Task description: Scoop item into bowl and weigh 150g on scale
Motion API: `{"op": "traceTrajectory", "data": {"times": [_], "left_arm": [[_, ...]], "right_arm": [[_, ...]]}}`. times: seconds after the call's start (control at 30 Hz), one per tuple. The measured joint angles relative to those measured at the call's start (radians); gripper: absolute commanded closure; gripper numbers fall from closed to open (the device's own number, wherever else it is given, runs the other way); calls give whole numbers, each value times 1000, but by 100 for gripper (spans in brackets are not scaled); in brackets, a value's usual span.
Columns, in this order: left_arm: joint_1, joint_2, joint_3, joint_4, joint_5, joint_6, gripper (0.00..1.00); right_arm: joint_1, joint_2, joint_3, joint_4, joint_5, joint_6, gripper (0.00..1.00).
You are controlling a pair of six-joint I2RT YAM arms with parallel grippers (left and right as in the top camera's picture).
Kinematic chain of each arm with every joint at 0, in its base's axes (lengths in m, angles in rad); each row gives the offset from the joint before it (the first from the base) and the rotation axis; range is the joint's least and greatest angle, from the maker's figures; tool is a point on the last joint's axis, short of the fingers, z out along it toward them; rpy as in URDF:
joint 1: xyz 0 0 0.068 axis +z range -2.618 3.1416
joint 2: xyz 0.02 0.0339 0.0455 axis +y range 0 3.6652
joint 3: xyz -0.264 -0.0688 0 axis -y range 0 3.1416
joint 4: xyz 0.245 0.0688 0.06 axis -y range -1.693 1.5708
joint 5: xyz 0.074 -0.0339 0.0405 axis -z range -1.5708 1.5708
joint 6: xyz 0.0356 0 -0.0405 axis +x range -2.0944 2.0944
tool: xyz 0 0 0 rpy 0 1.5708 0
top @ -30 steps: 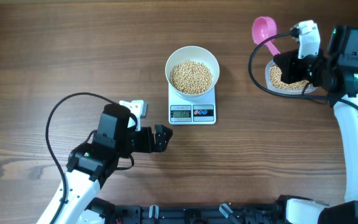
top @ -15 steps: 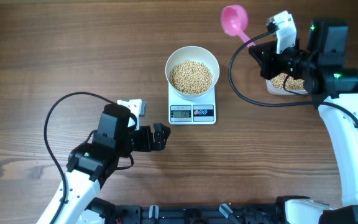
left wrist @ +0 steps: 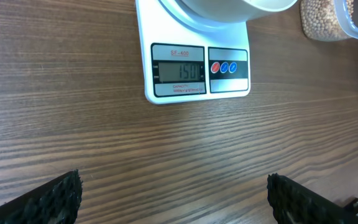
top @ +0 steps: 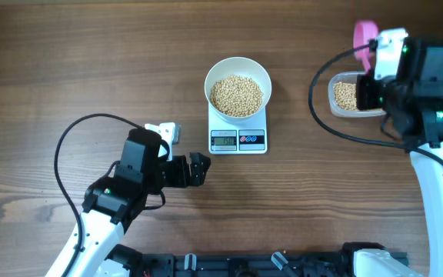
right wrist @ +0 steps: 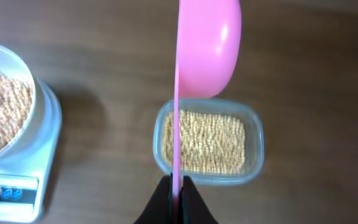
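Observation:
The white bowl [top: 211,80] stands on the scale [top: 238,140], holding a heap of beige beans [top: 237,95]. In the left wrist view the scale's display [left wrist: 178,71] reads 150. My right gripper [right wrist: 177,186] is shut on the thin handle of a pink scoop [right wrist: 208,43], held above the clear tub [right wrist: 257,143] of beans [right wrist: 207,140]. Overhead, the scoop [top: 364,32] sticks out past the tub's far edge at the right. My left gripper [top: 198,169] hovers in front of the scale and to its left, open, with nothing between its fingers [left wrist: 55,196].
The clear plastic tub [top: 334,98] sits to the right of the scale, partly under my right arm. Black cables loop beside both arms. Bare wooden tabletop [left wrist: 166,143] lies between my left gripper and the scale.
The right gripper swung the pink scoop left toward the bowl, then back right; it now hangs over the tub. The left arm, bowl and scale have not moved.

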Motion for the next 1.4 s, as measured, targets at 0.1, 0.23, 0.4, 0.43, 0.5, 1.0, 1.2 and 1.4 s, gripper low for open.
{"op": "traceTrajectory", "data": {"times": [0.1, 0.23, 0.4, 0.43, 0.5, 1.0, 1.2, 1.4], "left_arm": [[0, 0, 0, 0, 0, 0, 0], [0, 0, 0, 0, 0, 0, 0], [0, 0, 0, 0, 0, 0, 0], [0, 0, 0, 0, 0, 0, 0], [0, 0, 0, 0, 0, 0, 0], [0, 0, 0, 0, 0, 0, 0], [0, 0, 0, 0, 0, 0, 0], [0, 0, 0, 0, 0, 0, 0]], "right_arm": [[0, 1, 0, -111, 8, 0, 96], [0, 21, 0, -171, 11, 0, 96], [-48, 106, 0, -179, 11, 10, 96], [-82, 117, 0, -181, 11, 24, 96], [-125, 127, 0, -182, 1, 31, 96], [-143, 203, 0, -152, -32, 83, 55], [-143, 203, 0, -147, -35, 114, 24], [-143, 132, 0, -99, -36, 128, 20]]}}
